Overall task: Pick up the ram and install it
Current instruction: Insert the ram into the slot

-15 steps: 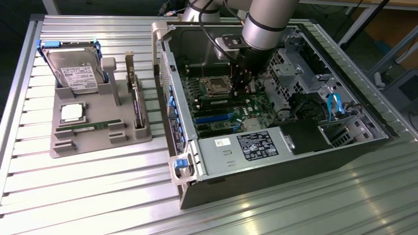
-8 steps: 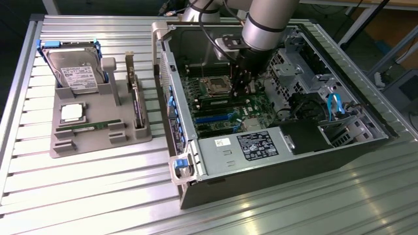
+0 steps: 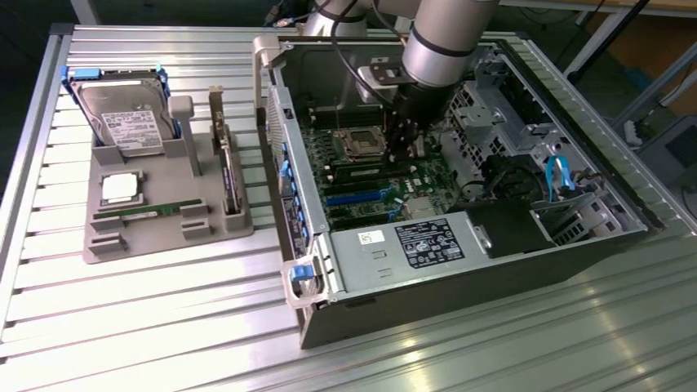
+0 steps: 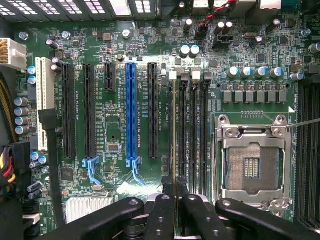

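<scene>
My gripper (image 3: 406, 145) is down inside the open computer case (image 3: 326, 269), over the motherboard (image 4: 115, 90) beside the empty processor socket (image 3: 360, 145). In the wrist view the gripper (image 4: 175, 194) is shut on the ram (image 4: 173, 130). The ram shows edge-on as a thin pale line running along the memory slot nearest the black expansion slots. That slot has a white latch (image 4: 173, 75) at its far end. Whether the stick is fully seated I cannot tell.
Three more memory slots (image 4: 193, 130) lie next to the processor socket (image 4: 252, 167). On the exterior view's left a grey tray (image 3: 163, 241) holds a hard drive (image 3: 122, 121), a silver processor chip (image 3: 120, 188), an upright expansion card (image 3: 227, 167) and a thin green strip (image 3: 147, 211). The case walls and drive cage (image 3: 490, 122) hem the arm in.
</scene>
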{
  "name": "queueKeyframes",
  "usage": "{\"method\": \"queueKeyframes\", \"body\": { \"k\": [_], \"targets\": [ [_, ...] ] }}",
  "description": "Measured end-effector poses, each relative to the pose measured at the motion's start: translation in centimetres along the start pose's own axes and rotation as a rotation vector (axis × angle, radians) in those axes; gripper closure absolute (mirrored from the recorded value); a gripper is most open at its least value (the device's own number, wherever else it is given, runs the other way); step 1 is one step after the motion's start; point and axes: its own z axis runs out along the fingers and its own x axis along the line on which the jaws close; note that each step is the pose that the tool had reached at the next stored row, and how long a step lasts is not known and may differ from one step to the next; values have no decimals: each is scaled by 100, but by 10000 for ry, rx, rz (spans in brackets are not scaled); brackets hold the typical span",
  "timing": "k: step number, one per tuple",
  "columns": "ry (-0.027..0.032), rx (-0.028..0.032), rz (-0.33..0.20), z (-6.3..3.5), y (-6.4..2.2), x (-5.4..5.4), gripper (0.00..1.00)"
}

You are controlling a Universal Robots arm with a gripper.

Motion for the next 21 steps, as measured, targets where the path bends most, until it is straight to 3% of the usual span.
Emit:
{"method": "queueKeyframes", "body": {
  "k": [13,16,17,21],
  "targets": [
    [0,1,0,14,0,0,88],
    [-1,1,0,14,0,0,81],
    [-1,0,0,14,0,0,75],
    [0,0,-1,14,0,0,75]
  ]
}}
